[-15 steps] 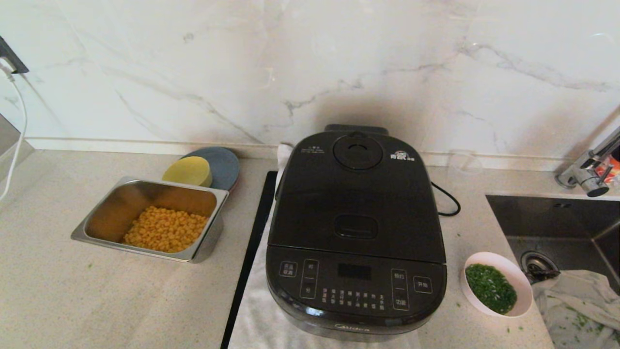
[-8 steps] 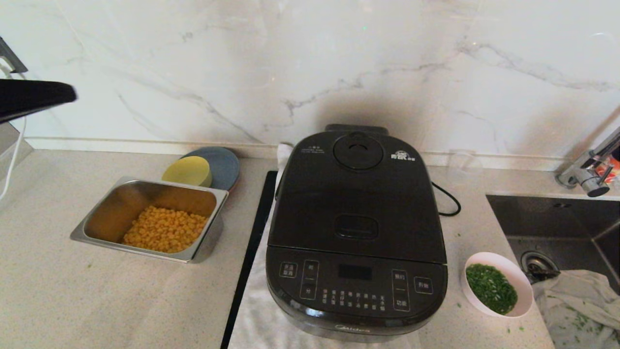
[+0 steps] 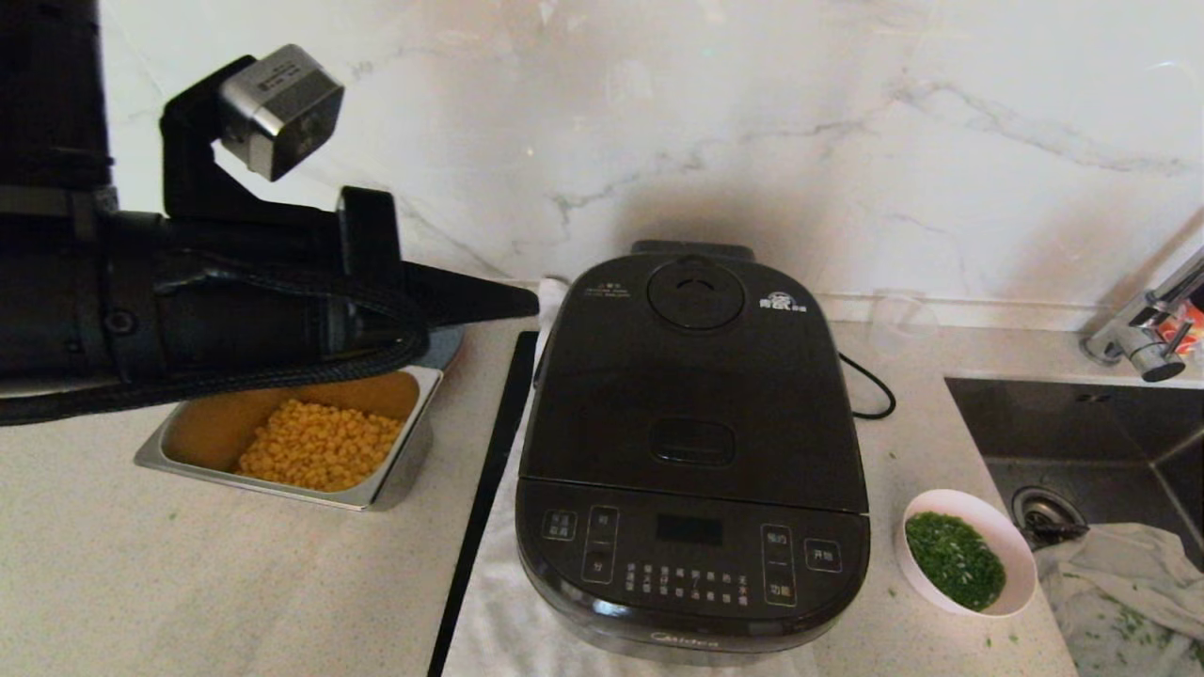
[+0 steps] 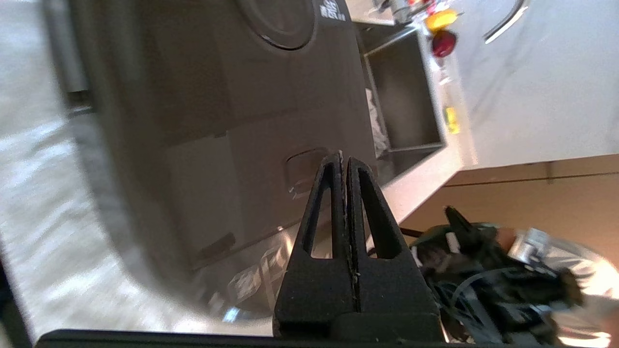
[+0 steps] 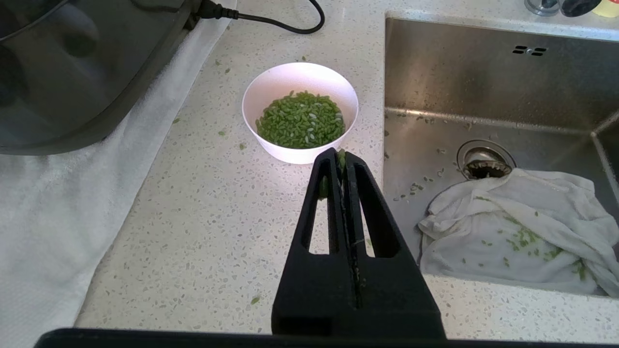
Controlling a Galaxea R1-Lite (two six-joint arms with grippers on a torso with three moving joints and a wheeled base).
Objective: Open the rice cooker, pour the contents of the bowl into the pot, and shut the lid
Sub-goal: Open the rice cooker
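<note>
Head view: small round white bowl of chopped greens, light and tippable, best pinched at its rim, sits right of the glossy dark squarish rice cooker. Its slippery hinged lid looks latched; press the recessed release. Beyond, left gripper hovers closed; right gripper parked closed.

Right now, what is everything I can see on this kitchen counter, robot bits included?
cooker: one, dark glossy, centre of counter on a white cloth, lid shut
bowl: one, white, right of cooker beside the sink
herbs: one heap, green, in the bowl
tray: one, steel, left of cooker
corn: one heap, yellow, in the tray
plate: one, grey-blue, behind the tray, mostly hidden
sink: one, steel, far right
rag: one, white, in the sink
tap: one, chrome, behind the sink
left claw: one, black, shut, above the counter by the cooker's left rear corner
right claw: one, black, shut, near the bowl
</note>
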